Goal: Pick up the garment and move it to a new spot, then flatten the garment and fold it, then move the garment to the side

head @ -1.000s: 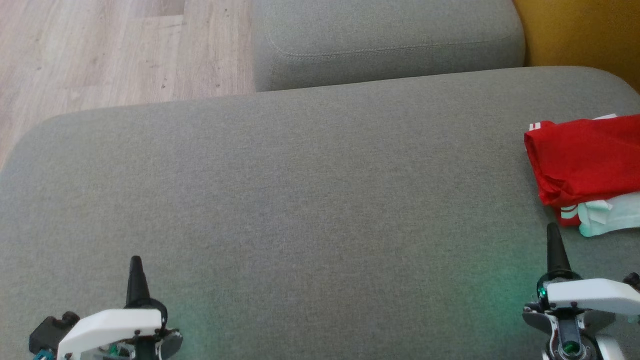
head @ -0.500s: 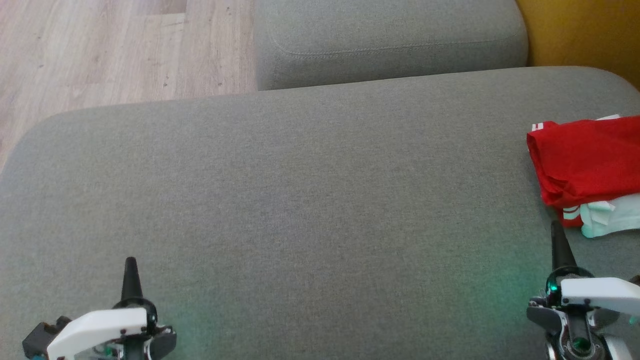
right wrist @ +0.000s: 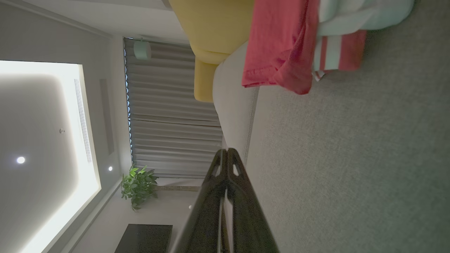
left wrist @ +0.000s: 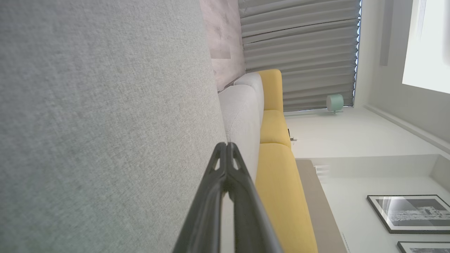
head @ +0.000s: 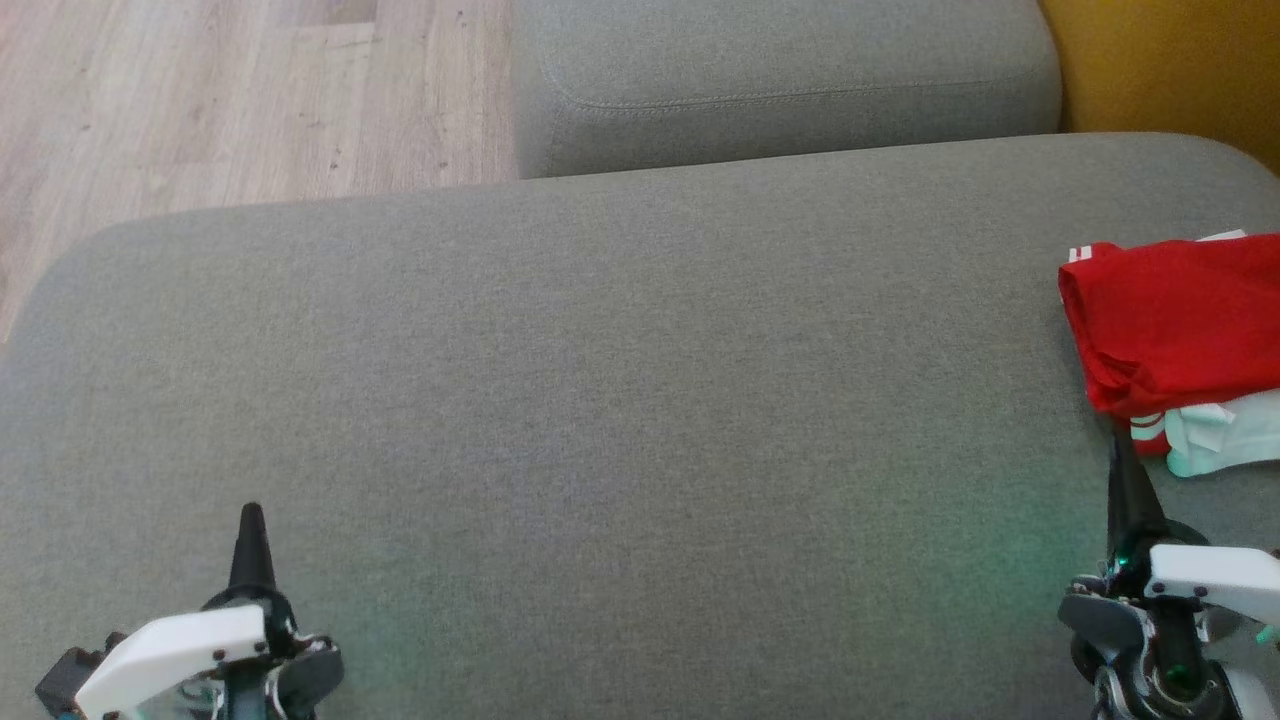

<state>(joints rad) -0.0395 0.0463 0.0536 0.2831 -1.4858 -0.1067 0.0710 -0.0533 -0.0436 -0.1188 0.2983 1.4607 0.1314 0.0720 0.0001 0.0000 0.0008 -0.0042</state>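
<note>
1. Reference landmark: the grey seat cushion point(head: 600, 400). All positions below are given relative to it.
2. The red garment point(head: 1175, 320), which has white stripes at one hem, lies at the cushion's right edge as a compact bundle of several layers. It rests partly on a pale mint cloth point(head: 1225, 440), which sticks out on the robot's side of it. Both run past the right border of the head view.
3. The left gripper point(head: 250, 515) is over the cushion's near-left corner, well apart from the garment. Its fingers are pressed together with nothing between them, and the left wrist view shows the tips meeting.
4. The right gripper point(head: 1122, 450) is over the cushion's near-right part, with its fingers also pressed together and nothing held. In the head view its tip sits just beside the striped hem. The right wrist view shows a strip of bare cushion between tip and cloth, so they are probably apart, though I cannot confirm this.
5. Progress (judgement): the garment is bundled and lies at the cushion's side rather than its middle. That fits pick-up, flattening, folding and the move aside all being done.
6. Remaining (judgement): little or nothing. The quality of the fold cannot be checked because the right part is cut off. If the bundle counts as unfolded, the whole sequence is yet to do.
</note>
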